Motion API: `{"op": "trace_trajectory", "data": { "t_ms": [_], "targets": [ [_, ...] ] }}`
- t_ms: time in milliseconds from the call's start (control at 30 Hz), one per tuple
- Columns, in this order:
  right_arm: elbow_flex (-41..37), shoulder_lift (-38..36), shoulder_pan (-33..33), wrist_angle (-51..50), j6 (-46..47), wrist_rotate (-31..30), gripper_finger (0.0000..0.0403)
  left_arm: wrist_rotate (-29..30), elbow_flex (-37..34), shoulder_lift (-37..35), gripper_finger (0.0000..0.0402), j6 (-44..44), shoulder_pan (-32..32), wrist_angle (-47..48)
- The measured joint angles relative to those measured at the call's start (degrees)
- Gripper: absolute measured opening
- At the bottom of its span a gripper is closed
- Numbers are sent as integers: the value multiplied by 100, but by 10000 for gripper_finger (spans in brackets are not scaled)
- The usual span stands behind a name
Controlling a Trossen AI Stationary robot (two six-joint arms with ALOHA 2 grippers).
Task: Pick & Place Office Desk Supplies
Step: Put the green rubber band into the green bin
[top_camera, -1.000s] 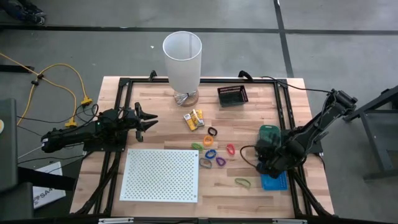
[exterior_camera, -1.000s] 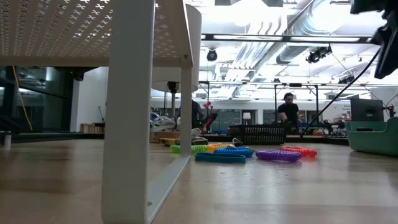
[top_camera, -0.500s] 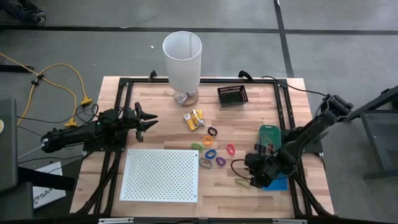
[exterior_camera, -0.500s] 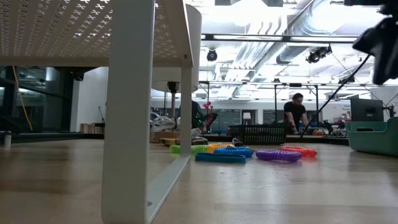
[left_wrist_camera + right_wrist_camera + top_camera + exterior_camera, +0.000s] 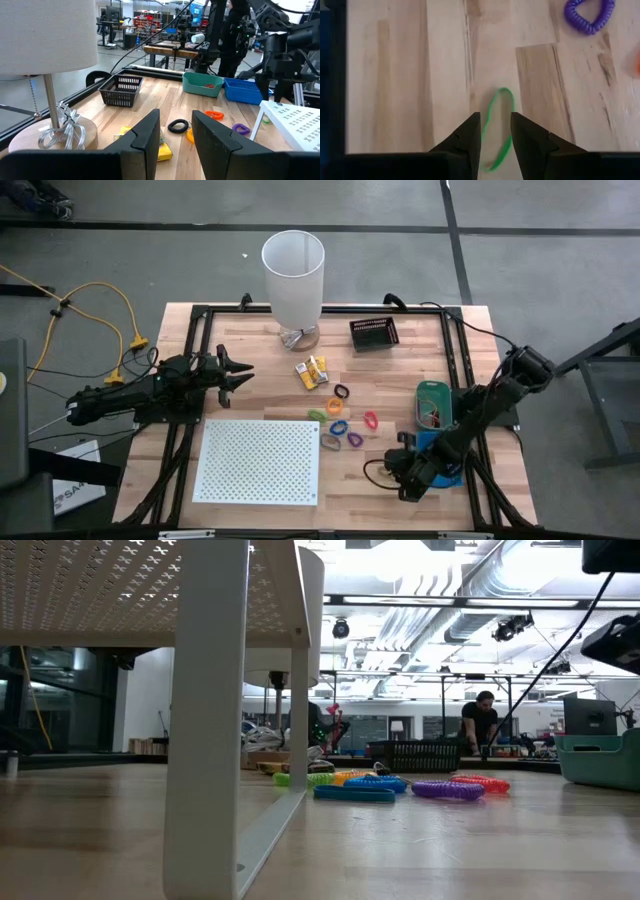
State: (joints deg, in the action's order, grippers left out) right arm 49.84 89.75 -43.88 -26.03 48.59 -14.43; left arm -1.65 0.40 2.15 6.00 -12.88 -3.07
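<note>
Jaws parted on my right gripper [image 5: 495,131], straddling green rubber band [image 5: 498,127] for pinch; purple loop [image 5: 590,16] toward 1 o'clock. Left gripper [image 5: 175,131] parked, released.

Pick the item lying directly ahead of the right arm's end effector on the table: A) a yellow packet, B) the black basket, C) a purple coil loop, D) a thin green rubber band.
D: the right wrist view shows the right end effector with its fingers parted over the thin green rubber band, while the purple coil loop lies farther off.
</note>
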Motion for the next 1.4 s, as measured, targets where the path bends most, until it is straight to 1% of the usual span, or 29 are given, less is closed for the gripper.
{"op": "trace_trajectory", "data": {
  "t_ms": [200,300,467,600,833,1000,1400],
  "targets": [
    [0,294,2,147,-620,-60,95,0,0,0,108,0,2,2],
    [0,352,2,136,-689,-77,95,0,0,-2,108,0,1,-1],
    [0,353,0,141,-385,34,95,0,0,-1,108,0,1,0],
    [0,353,-22,141,-167,391,95,0,0,-1,108,0,-1,-1],
    [0,353,-194,147,56,554,95,0,0,-1,108,0,1,-1],
    [0,353,-304,145,270,544,95,0,0,-2,108,0,0,0],
    [0,350,-302,130,278,386,95,0,0,-2,108,0,1,0]
  ]
}}
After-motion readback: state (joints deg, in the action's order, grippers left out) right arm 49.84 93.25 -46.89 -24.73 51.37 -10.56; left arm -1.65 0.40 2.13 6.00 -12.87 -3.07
